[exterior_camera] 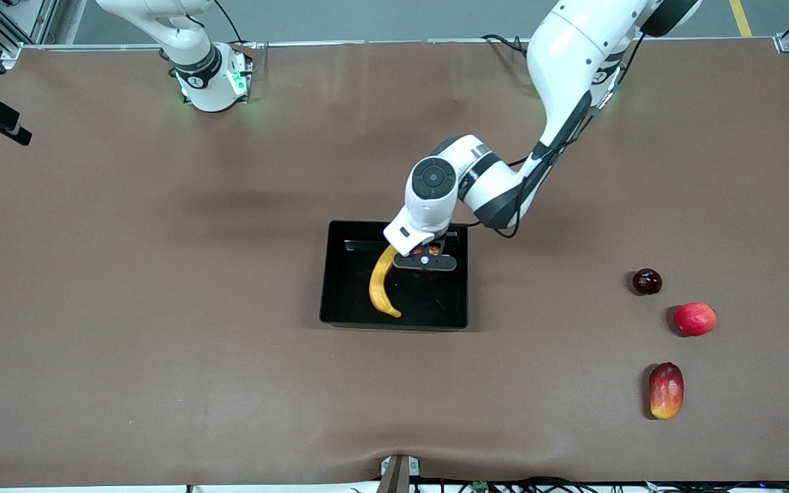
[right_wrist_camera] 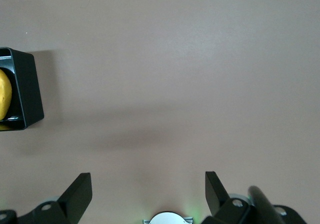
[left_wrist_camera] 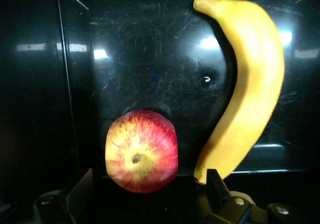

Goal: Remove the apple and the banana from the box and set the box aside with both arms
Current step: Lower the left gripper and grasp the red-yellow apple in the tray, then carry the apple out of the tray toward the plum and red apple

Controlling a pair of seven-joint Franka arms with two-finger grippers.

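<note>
The black tray (exterior_camera: pixel 329 274) lies at the table's middle. The yellow banana (exterior_camera: pixel 382 287) lies in it, toward the right arm's end. My left gripper (exterior_camera: pixel 425 263) hangs low over the tray beside the banana and hides most of the apple there. In the left wrist view the streaked red apple (left_wrist_camera: pixel 141 151) rests on the glossy tray floor (left_wrist_camera: pixel 150 59) next to the banana (left_wrist_camera: pixel 250 84). My left gripper (left_wrist_camera: pixel 148 180) is open, its fingers wide of the apple on both sides. My right gripper (right_wrist_camera: pixel 147 176) is open and empty over bare table, with the tray's corner (right_wrist_camera: pixel 25 94) in its view.
Three fruits lie toward the left arm's end of the table: a small dark red round one (exterior_camera: pixel 647 281), a red round one (exterior_camera: pixel 695 319) and a red-yellow mango (exterior_camera: pixel 666 390) nearest the front camera. The right arm waits, raised by its base (exterior_camera: pixel 211 82).
</note>
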